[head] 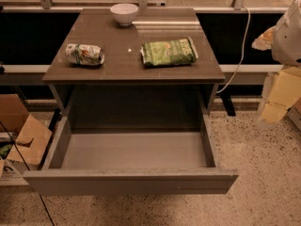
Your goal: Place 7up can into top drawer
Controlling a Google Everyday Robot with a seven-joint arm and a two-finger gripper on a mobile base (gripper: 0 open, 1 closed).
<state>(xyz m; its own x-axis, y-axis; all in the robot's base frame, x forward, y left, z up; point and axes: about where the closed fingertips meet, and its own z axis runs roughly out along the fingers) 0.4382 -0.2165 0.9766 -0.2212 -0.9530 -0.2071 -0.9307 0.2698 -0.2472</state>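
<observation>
The 7up can (84,54) lies on its side on the left part of the grey-brown table top (127,67); it is dented, whitish with green and reddish marks. The top drawer (131,180) is pulled fully open below the table top, and its grey inside holds nothing. My gripper (277,100) hangs at the right edge of the view, beside the table's right side, far from the can and holding nothing that I can see. The white arm housing (288,32) sits above it.
A flat green snack bag (168,52) lies right of the can. A white bowl (124,13) stands at the table's back edge. Cardboard boxes (21,131) sit on the floor at left. A white cable (240,55) hangs behind the table at right.
</observation>
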